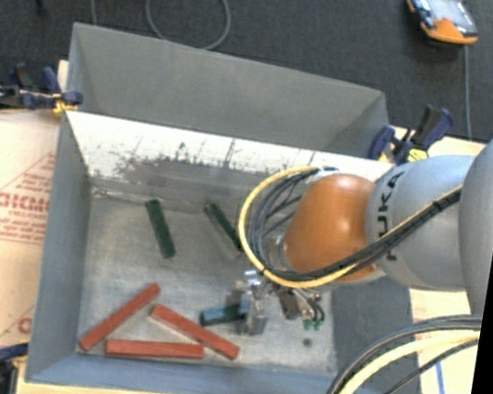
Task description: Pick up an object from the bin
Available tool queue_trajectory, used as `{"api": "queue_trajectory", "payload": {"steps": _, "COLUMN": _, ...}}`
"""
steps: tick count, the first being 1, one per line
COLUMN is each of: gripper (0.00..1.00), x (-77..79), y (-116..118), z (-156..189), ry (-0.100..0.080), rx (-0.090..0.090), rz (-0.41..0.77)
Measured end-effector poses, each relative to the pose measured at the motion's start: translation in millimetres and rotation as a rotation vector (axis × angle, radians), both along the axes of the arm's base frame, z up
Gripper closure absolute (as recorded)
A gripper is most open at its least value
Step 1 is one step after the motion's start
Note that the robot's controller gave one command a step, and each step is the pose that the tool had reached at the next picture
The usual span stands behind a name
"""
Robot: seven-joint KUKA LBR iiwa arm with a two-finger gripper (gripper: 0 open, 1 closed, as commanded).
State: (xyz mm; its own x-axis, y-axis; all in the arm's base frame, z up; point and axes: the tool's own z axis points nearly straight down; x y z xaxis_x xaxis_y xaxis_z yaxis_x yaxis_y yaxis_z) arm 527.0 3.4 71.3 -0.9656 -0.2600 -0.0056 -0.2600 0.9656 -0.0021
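hand (pixel 251 312): low in bin (pixel 64 254), near-centre; spread or pinching, can't tell
teal block (pixel 215 315): short, dark, right at hand's left side
red bars (pixel 194 330): three, nearer-left of it

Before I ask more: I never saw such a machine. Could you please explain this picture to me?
One camera looks down on a grey metal bin from above, slightly sideways. The grey arm with the orange cover is a robot, reaching in from the right. Its end effector is low in the bin, beside a small dark green block. Three red-brown sticks lie front left; two dark green sticks lie further back. Whether it holds the block, I cannot tell.
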Motion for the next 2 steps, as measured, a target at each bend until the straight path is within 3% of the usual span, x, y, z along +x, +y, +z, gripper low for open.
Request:
{"api": "queue_trajectory", "payload": {"steps": 1, "gripper": 1.0, "x": -11.7, "y": 26.7, "z": 117.0, "ry": -0.004, "rx": 0.001, "rz": -0.031}}
{"api": "queue_trajectory", "payload": {"steps": 2, "gripper": 1.0, "x": 2.4, "y": -33.1, "z": 174.2, "ry": -0.003, "rx": -0.003, "rz": 0.303}}
